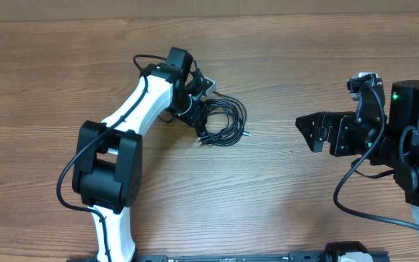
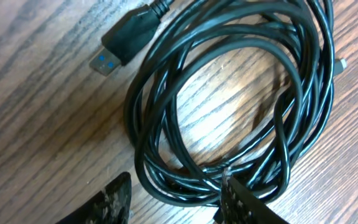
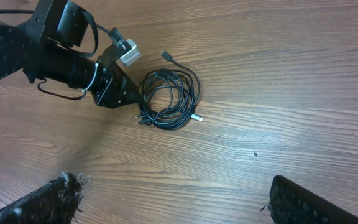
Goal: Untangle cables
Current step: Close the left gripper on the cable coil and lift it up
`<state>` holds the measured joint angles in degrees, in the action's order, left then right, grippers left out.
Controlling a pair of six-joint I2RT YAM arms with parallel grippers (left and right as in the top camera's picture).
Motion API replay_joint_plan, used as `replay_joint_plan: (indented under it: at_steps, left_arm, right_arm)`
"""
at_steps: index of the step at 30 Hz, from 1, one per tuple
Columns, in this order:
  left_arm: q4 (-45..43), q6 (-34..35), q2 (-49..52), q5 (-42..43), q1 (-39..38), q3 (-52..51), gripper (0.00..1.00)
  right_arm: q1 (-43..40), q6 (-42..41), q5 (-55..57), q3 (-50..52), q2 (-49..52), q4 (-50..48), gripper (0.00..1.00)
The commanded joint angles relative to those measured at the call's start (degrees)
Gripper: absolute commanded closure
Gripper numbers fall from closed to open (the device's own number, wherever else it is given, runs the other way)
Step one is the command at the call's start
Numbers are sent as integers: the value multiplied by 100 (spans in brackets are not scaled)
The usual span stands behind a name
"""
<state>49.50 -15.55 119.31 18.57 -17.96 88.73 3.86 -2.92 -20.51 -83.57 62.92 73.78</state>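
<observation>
Surface: brown wood-grain table [image 1: 282, 211], long grain lines running across, filling most of every view; only a thin strip of the room shows beyond its far edge in the overhead view. One small dark speck [image 3: 255, 154] on the bare wood ahead of the right gripper [image 1: 302, 129]. Item: cables [image 1: 224, 120], thin glossy black cords wound into one loose round coil of many overlapping strands, lying flat on the wood directly at the tips of the left gripper [image 1: 198, 120]. In the left wrist view the coil [image 2: 145, 130] spreads ahead of the fingers, its near edge lying against the right-hand finger [image 2: 241, 205]. A black USB plug [image 2: 126, 40] with a blue-lit tip lies outside the coil, beyond it and to the left. A small silver-tipped end [image 3: 197, 117] sticks out on the coil's far side from that gripper. Left gripper: fingers spread, pinching nothing. Right gripper: fingers spread wide, empty, well apart from the coil, which lies far ahead of it [image 3: 193, 93].
</observation>
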Motion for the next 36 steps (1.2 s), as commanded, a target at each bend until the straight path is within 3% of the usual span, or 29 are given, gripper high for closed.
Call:
replay_joint_plan:
  at_steps: [1, 22, 32, 34, 35, 36]
  left_arm:
    - [-81, 17, 42, 205, -7, -133, 53]
    - [-214, 13, 72, 179, -2, -238, 56]
    - [-264, 55, 603, 184, 0, -238, 55]
    - [-317, 103, 610, 201, 0, -238, 60]
    - [-350, 144, 610, 219, 0, -234, 70]
    - [-365, 149, 608, 232, 0, -221, 96]
  right_arm:
    - [26, 44, 68, -76, -15, 9, 4]
    - [26, 42, 144, -76, -15, 13, 6]
    - [26, 42, 151, -76, -15, 26, 6]
    - [26, 44, 168, -76, -13, 22, 6]
    - [26, 42, 168, -76, -9, 22, 6]
    - [26, 44, 168, -76, -9, 22, 6]
